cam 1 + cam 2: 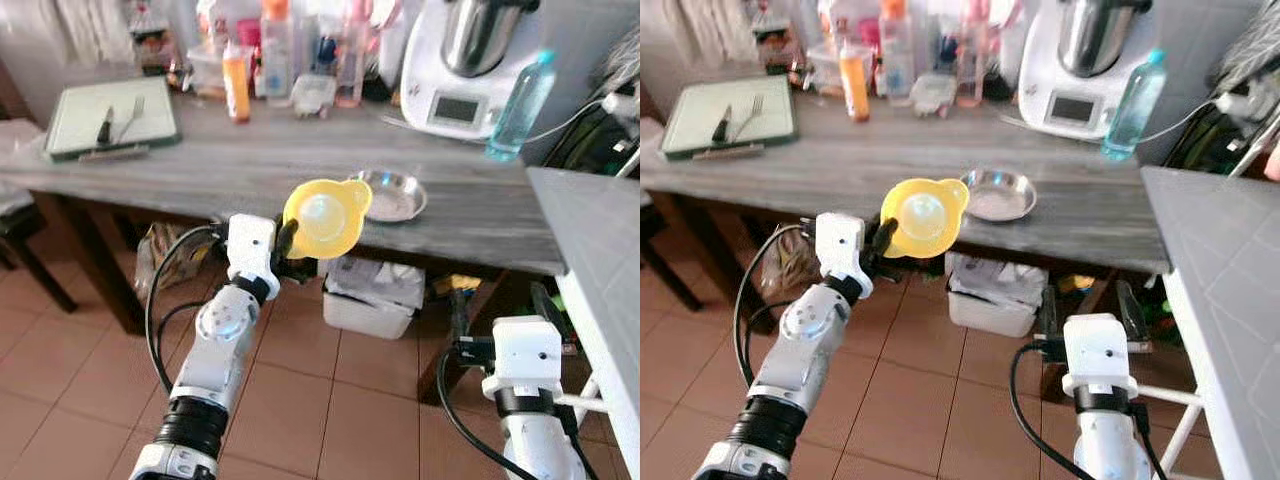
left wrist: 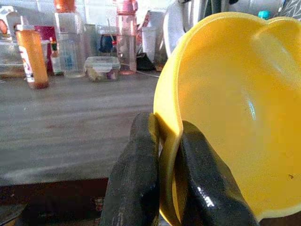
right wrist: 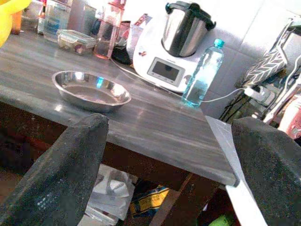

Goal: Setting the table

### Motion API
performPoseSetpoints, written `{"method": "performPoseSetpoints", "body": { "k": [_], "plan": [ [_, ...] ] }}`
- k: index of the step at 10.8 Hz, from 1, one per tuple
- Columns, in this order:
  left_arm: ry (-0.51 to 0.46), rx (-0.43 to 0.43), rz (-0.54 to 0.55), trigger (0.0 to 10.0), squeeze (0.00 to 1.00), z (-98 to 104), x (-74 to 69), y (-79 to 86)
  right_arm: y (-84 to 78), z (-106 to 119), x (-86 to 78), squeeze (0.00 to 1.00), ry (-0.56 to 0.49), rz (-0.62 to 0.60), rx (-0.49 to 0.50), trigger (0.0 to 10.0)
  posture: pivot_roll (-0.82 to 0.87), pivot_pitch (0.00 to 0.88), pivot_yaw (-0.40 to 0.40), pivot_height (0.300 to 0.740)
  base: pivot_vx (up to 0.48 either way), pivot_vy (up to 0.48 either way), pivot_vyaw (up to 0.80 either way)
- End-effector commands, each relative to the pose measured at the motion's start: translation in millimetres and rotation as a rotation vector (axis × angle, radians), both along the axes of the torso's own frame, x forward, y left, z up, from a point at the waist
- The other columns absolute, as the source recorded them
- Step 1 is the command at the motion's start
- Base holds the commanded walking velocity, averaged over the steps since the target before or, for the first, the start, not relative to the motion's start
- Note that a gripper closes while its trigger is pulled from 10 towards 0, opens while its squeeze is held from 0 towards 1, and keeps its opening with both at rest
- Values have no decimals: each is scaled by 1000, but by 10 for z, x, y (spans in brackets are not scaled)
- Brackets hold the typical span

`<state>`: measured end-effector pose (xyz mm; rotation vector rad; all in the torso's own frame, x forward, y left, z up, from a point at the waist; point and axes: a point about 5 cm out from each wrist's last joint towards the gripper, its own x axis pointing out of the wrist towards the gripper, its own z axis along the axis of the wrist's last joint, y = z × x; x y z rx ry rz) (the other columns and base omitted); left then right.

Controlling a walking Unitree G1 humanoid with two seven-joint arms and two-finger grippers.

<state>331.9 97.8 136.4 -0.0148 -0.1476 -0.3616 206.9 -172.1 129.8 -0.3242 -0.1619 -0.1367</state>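
Robot's left tool pinches a yellow bowl by its rim, raised at the desk edge beside a steel dish. Right tool gapes wide, low. Bowl not yet placed.

Bare tabletop lies open between green tray and steel dish.
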Motion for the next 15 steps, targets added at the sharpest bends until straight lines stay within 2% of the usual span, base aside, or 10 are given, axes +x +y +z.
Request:
{"method": "performPoseSetpoints", "body": {
  "k": [1,6,15],
  "plan": [
    [-15,-3,-8,10000,0,39,15,-6,-51,58,-15,0,-21,-33,-9,10000,34,50,-26,740,274,0,0],
    [-10,3,-26,10000,0,24,17,-35,11,-16,-145,0,12,-42,28,10000,23,56,-18,740,291,0,0],
    [2,11,-41,10000,0,-11,11,-82,10,-12,-141,0,13,-41,24,10000,18,58,-16,740,295,0,0]
  ]
}}
